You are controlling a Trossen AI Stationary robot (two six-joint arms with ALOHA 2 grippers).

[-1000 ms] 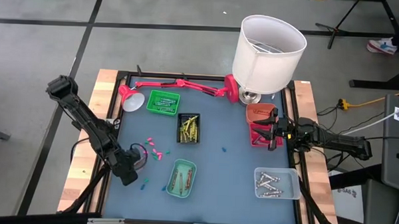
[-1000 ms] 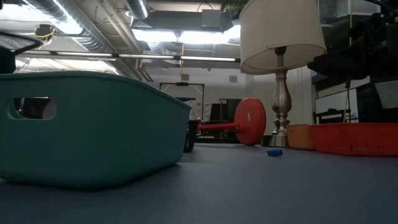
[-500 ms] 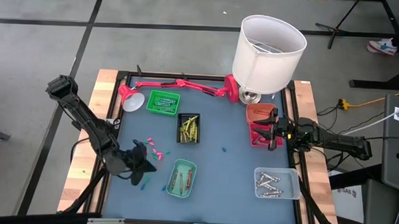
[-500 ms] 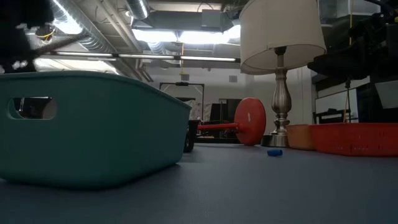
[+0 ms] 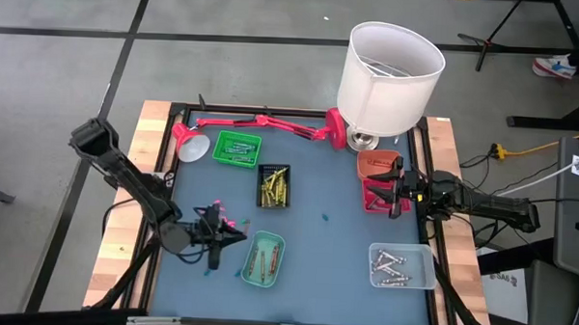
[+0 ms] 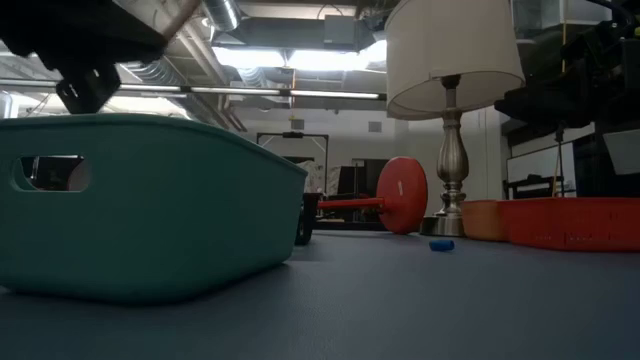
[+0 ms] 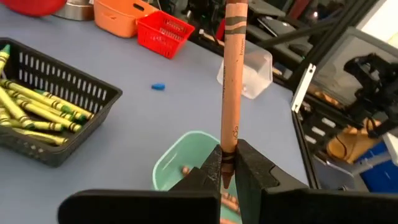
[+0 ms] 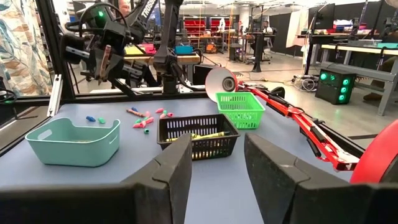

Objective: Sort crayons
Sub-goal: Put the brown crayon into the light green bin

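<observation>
A brown crayon point(image 7: 231, 81) is pinched by its lower end between the pressed-together fingers of the left gripper point(image 5: 221, 235), at the lower left of the high view, just beside the teal tray point(image 5: 264, 257). Released too soon, it could be dropped onto the table short of the tray; so little is gripped that it could also swing. The right gripper point(image 5: 397, 190) is held spread over the red basket point(image 5: 373, 198) at centre right. Loose crayons point(image 5: 231, 220) are left at centre left.

Crayon point(image 7: 231, 74) in the gripper: brown, with black bands. Teal tray point(image 5: 263, 257). Black mesh basket point(image 7: 43, 121) holds yellow crayons point(image 7: 37, 112). Green basket point(image 5: 236, 148); red basket point(image 7: 164, 34); orange tray point(image 7: 122, 14); clear tray point(image 5: 401, 266). Lamp point(image 5: 387, 69): white shade. Table surface point(image 5: 325, 251): blue-grey.
</observation>
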